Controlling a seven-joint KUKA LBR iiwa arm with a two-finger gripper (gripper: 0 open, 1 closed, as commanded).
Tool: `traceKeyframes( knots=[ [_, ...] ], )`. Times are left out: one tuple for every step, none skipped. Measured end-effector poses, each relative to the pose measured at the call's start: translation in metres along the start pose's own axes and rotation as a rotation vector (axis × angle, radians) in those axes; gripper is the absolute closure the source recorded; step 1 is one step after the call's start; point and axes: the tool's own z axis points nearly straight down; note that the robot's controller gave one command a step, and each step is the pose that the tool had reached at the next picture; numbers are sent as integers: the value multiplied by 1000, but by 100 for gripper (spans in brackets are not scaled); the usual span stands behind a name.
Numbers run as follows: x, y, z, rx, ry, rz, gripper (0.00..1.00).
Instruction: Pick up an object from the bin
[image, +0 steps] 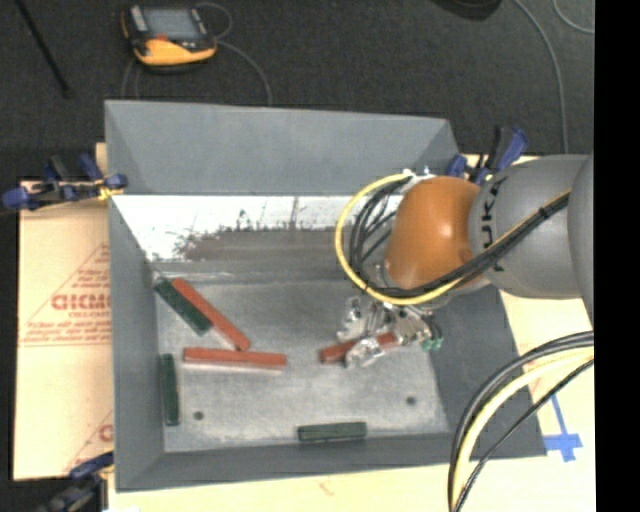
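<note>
My gripper (368, 338) is down on the bin floor at the right of the middle, under the orange cover. A short red-brown bar (334, 352) sticks out to the left from between its fingers (352, 322), flat on the floor. The fingers stand on either side of the bar's middle. Further left a long red-brown bar (234, 358) lies flat, and another red-brown bar (210, 314) lies slanted above it.
A dark green bar (181, 305) lies against the slanted red one at the left. Another dark green bar (170, 389) lies along the left wall, and a third (332, 432) by the front wall. The arm covers the bin's right side.
</note>
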Motion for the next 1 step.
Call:
traceKeyframes(
  knots=[
    [-8, -14, -159, 2, -13, 31, 100]
  ],
)
